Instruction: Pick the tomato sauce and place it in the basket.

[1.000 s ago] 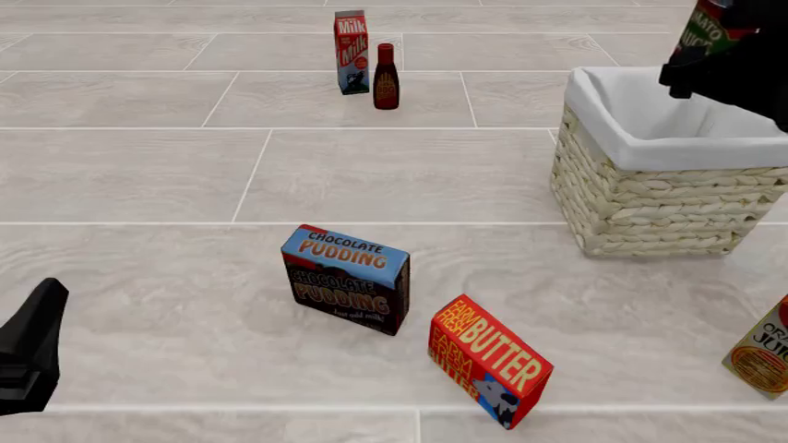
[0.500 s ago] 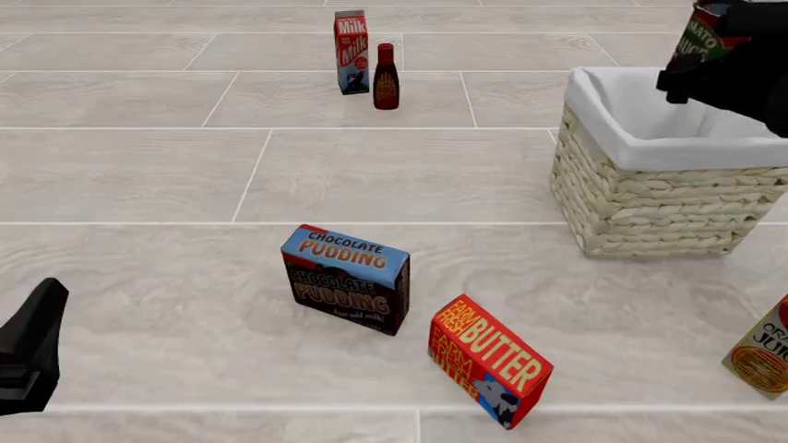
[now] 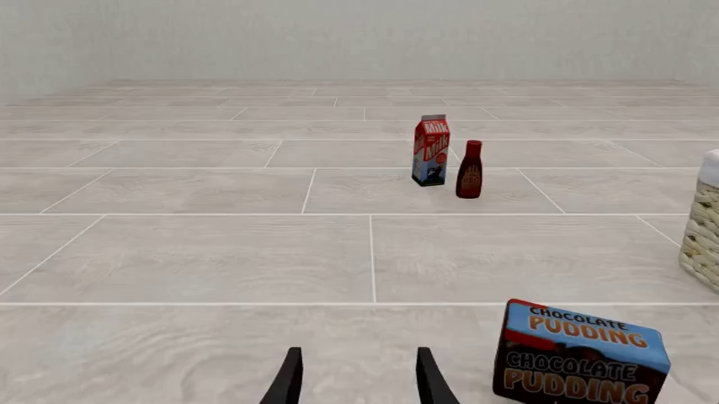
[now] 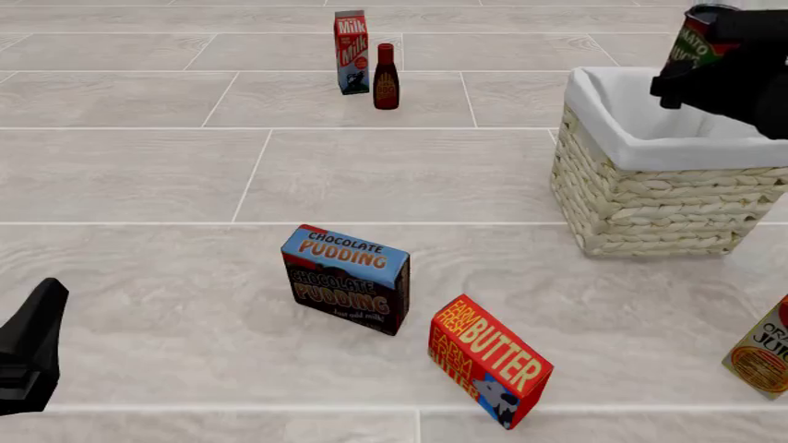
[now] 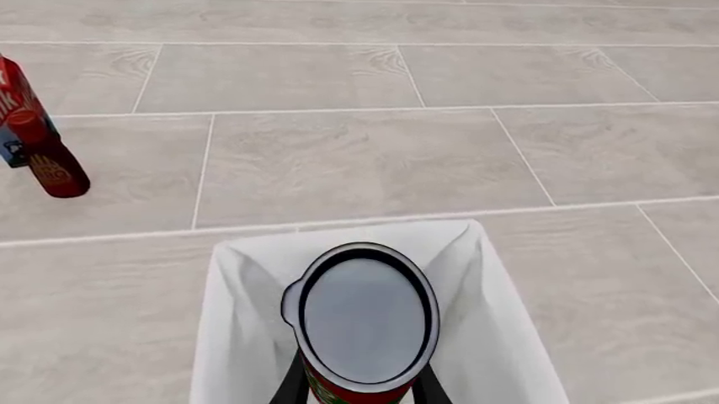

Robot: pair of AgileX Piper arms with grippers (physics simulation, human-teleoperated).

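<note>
The right claw [image 4: 699, 63] is clamped on the can [image 4: 697, 39] and holds it up in the air over the basket [image 4: 659, 208]. The can leans a bit. In the right wrist view the can [image 5: 362, 324] has its grey top facing the camera, with one black finger [image 5: 295, 380] on each side of it. The white cloth of the basket [image 5: 236, 311] shows below the can.

The basket sits on the right side of the table [image 4: 148, 175]. It is the biggest thing there.

The left claw [image 3: 359, 379] is low, near the front left of the table. Its two fingers are apart and nothing is between them. In the front view only a dark part of the left arm [image 4: 29, 349] shows.

A pudding box [image 4: 346, 279] stands near the middle. A butter box [image 4: 489, 361] leans just to the right of it, closer to the front. A milk carton [image 4: 352, 52] and a dark bottle [image 4: 386, 77] stand side by side at the back. A juice box [image 4: 763, 351] peeks in at the right edge.
</note>
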